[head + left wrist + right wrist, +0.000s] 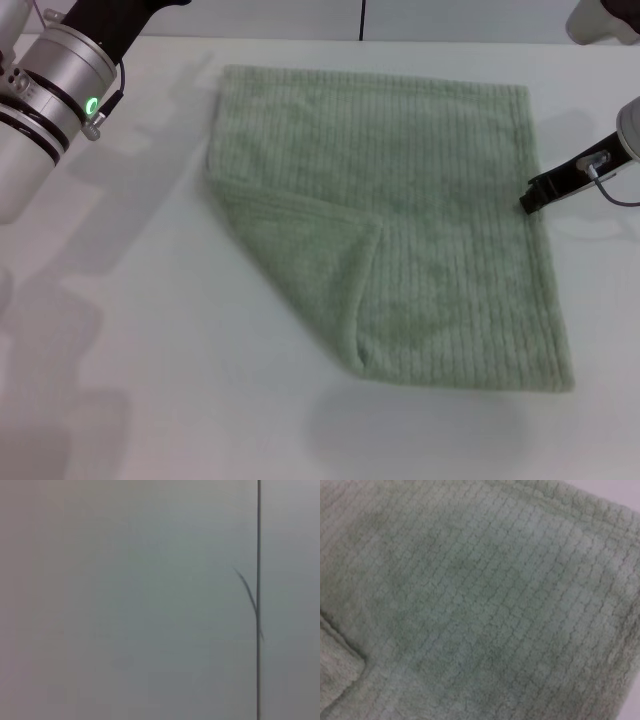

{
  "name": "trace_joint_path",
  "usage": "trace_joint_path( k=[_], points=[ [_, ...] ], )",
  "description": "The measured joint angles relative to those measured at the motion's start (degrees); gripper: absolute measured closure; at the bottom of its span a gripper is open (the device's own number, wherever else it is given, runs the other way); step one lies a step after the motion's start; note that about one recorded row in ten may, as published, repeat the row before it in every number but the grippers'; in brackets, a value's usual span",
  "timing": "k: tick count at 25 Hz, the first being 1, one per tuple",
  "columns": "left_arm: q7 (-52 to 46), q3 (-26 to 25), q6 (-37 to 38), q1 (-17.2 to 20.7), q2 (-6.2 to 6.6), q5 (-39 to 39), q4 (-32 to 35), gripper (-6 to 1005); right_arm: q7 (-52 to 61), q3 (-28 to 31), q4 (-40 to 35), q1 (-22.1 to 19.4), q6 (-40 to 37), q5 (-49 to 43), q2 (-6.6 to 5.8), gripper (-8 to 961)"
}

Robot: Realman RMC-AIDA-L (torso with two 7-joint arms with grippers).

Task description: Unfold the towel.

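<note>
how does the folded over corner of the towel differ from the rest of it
The folded corner is a triangular flap doubled over the towel, at its near left; the rest lies flat, single-layered. The flap's hem runs diagonally; the rest's edges run square. Both are pale green, but the flap shows a smoother side without the ribs. The right gripper sits at the towel's right edge.

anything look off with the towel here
Yes: the towel lies mostly flat on the table, but its near-left corner is folded over onto the top in a triangular flap, leaving a diagonal edge. Nothing looks damaged or spilled.
</note>
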Motion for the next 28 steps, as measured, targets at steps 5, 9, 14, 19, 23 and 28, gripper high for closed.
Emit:
trace_joint_path(
  k=[5, 9, 14, 19, 23, 28],
  points=[
    [-0.07, 0.1, -0.09, 0.0, 0.0, 0.0, 0.0, 195, -0.06, 0.0, 0.28, -0.23, 0.01, 0.16, 0.0, 953],
    [-0.08, 0.12, -0.35, 0.07, 0.0, 0.0, 0.0, 196, -0.06, 0.0, 1.37, -0.12, 0.36, 0.16, -0.08, 953],
    [-0.16, 0.12, -0.75, 0.17, 0.0, 0.0, 0.0, 196, -0.06, 0.0, 1.65, -0.05, 0.43, 0.16, -0.12, 952],
    [-0.64, 0.12, -0.87, 0.18, 0.0, 0.09, 0.0, 196, -0.06, 0.0, 2.24, 0.09, 0.45, 0.16, -0.11, 952],
    [-0.84, 0.16, -1.43, 0.18, 0.0, 0.21, 0.0, 196, -0.21, 0.0, 2.37, 0.12, 0.47, 0.16, -0.1, 952],
    [-1.49, 1.72, -1.9, 0.06, 0.0, 0.09, -0.23, 196, -0.41, 0.0, 2.55, 0.12, 0.53, 0.16, -0.09, 953]
  ],
)
